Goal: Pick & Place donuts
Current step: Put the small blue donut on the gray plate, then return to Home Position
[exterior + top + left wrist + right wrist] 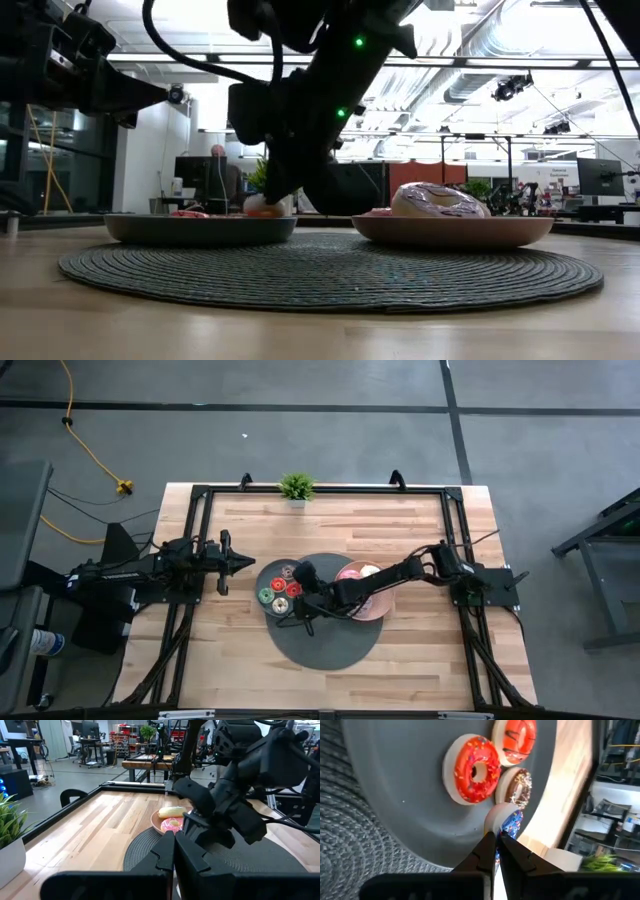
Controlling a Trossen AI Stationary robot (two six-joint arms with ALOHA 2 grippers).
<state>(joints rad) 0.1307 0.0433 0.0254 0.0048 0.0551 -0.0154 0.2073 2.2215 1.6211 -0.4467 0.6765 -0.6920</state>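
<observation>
On the round woven mat (pixel 330 645) at mid-table sit two plates: a grey plate (pixel 262 582) toward the left arm's side and a pink plate (pixel 372 610) toward the right arm's side, rims close together. Right arm reaches across the pink plate, and the right gripper (pixel 496 836) is down over the grey plate near the rim that faces the pink plate. Right wrist view: fingers pinched nearly together on the edge of a small blue-sprinkled donut (pixel 512 821), which stands tilted on its side just at the fingertips; grip looks closed on it. Close beside it on the grey plate: a brown sprinkled donut (pixel 516 786) touching a red-iced donut (pixel 474 768), and an orange-red donut with dark stripes (pixel 516 737) further along. High view shows a green-iced donut (pixel 266 597) also on the grey plate, on the side toward the left arm. Pink plate holds the larger ones: a purple-iced donut (pixel 437 200) seen from table level, a pink-iced donut (pixel 171 824) and a pale cream one (pixel 171 811) behind it. Left gripper (pixel 240 563) hovers level above the table just off the grey plate's left rim, fingers drawn together, holding nothing. A small potted plant (pixel 296 487) stands at the far table edge. A person (pixel 219 172) sits in the room behind.
</observation>
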